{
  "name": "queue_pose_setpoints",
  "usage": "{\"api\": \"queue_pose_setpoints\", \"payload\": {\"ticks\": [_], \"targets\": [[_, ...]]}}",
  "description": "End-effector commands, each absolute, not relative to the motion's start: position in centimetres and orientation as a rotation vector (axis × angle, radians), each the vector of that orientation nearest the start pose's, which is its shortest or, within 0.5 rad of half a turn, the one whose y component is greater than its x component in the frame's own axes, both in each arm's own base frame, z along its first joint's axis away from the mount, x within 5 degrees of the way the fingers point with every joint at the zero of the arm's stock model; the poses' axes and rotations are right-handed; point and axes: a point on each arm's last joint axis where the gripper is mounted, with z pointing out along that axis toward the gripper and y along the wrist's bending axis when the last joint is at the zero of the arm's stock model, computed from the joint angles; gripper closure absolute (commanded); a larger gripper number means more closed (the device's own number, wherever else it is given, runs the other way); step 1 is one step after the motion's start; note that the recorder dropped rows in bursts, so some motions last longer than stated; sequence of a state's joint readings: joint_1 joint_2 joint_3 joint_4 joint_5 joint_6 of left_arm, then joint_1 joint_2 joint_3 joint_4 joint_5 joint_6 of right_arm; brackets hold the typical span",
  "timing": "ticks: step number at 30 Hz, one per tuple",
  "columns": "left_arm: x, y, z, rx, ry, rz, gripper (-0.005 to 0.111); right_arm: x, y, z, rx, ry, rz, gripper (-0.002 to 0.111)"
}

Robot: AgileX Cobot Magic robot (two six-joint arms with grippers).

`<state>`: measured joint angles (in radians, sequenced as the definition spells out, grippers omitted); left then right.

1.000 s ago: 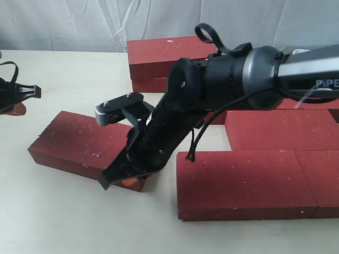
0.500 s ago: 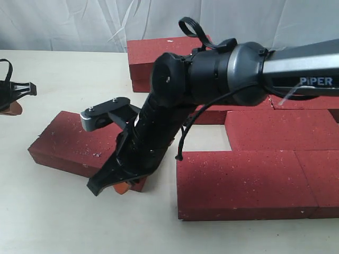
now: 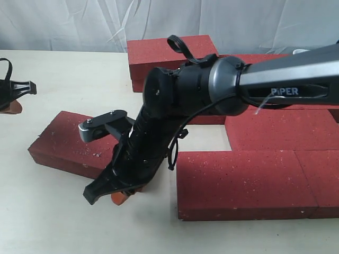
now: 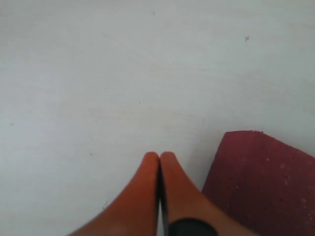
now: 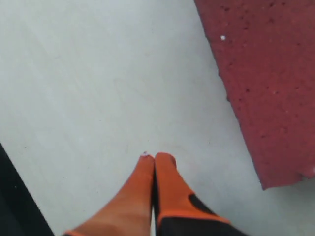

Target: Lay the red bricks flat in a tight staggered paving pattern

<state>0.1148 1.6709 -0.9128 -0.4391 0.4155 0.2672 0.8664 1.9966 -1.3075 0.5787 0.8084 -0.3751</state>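
Note:
One loose red brick [image 3: 66, 142] lies flat and askew on the table's left half. More red bricks lie paved together at the right: two in the front row [image 3: 238, 182] [image 3: 323, 180] and one behind them [image 3: 280, 129]. Further bricks are stacked at the back [image 3: 164, 53]. My right gripper [image 3: 119, 197] reaches across the middle. It is shut on nothing, tips low over the table just off the loose brick's near right corner. The right wrist view shows its pressed-together tips [image 5: 155, 157] beside a brick edge [image 5: 266, 83]. My left gripper [image 4: 159, 156] is shut and empty at the far left [image 3: 10, 103], near a brick corner [image 4: 261, 182].
The right arm's dark body [image 3: 212, 90] hides the gap between the loose brick and the paved group. A pale tabletop [image 3: 53, 222] stretches in front and to the left. A white cloth backdrop [image 3: 79, 21] hangs behind.
The right arm has swung left and towards the front, carrying its shut gripper past the loose brick's near right corner. The loose brick has not visibly shifted.

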Motion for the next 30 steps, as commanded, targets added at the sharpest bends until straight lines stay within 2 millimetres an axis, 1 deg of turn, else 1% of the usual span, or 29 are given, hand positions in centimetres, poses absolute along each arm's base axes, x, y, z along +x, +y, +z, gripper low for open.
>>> {"api": "queue_pose_setpoints", "payload": {"ticks": [1,3,6,9,11,14,21,30], "targets": [[32.2,2.3,18.4,-0.282,2.586,-0.229,0.107,22.8,32.3,15.9,-1.272,2.717,0.710,0.109],[32.2,2.3,18.4,-0.282,2.582,-0.227,0.107,22.8,32.1,15.8,-1.272,2.727,0.680,0.109],[32.3,2.4,18.1,-0.286,2.583,-0.222,0.107,23.2,31.6,15.5,-1.238,2.762,0.557,0.109],[32.5,2.4,17.2,-0.295,2.611,-0.226,0.107,23.7,31.2,15.4,-1.192,2.767,0.463,0.109],[32.6,2.3,16.2,-0.329,2.639,-0.248,0.107,24.0,31.0,15.3,-1.183,2.762,0.414,0.109],[32.7,2.2,15.2,-0.373,2.665,-0.281,0.107,24.0,30.9,15.3,-1.175,2.762,0.399,0.109],[32.7,2.1,13.7,-0.376,2.725,-0.291,0.107,24.1,30.8,15.3,-1.160,2.768,0.375,0.109],[32.6,1.9,13.7,-0.401,2.735,-0.322,0.107,24.7,30.3,15.1,-1.060,2.795,0.261,0.109]]}}
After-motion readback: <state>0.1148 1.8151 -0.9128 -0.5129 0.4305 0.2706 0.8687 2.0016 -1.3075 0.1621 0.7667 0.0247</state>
